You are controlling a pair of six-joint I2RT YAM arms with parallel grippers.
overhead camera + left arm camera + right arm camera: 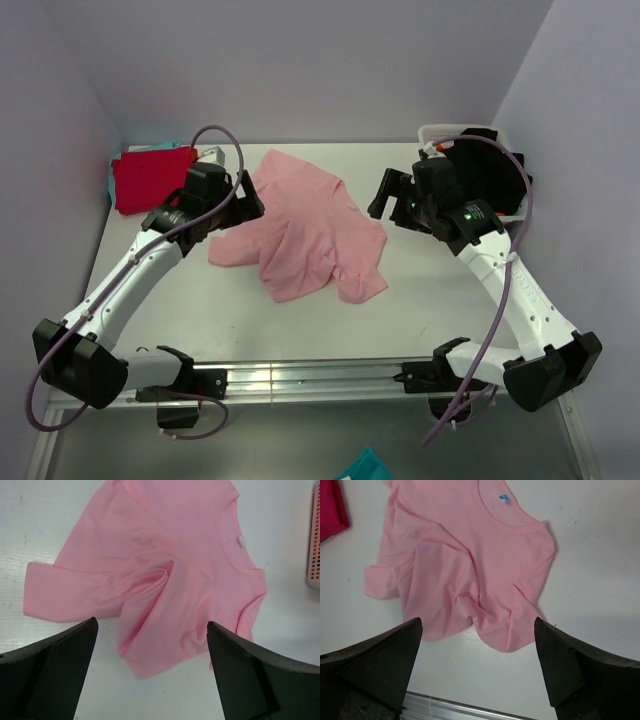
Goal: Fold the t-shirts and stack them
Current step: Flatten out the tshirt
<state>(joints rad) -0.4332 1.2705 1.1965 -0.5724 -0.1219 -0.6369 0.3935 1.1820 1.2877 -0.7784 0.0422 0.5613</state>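
Note:
The light pink t-shirt [305,235] lies crumpled and partly spread at the table's middle, neckline toward the right; it also shows in the left wrist view [160,565] and the right wrist view [465,565]. The red t-shirt [150,178] lies folded at the back left, its edge visible in the right wrist view [330,505]. A teal cloth [152,149] peeks out behind it. My left gripper [245,195] is open and empty above the pink shirt's left edge [152,630]. My right gripper [385,195] is open and empty, right of the shirt [477,625].
A white basket [440,130] stands at the back right behind the right arm; its rim shows in the left wrist view [315,540]. A metal rail [300,378] runs along the near edge. Another teal cloth [365,468] lies below the table's front. Walls close in left, back and right.

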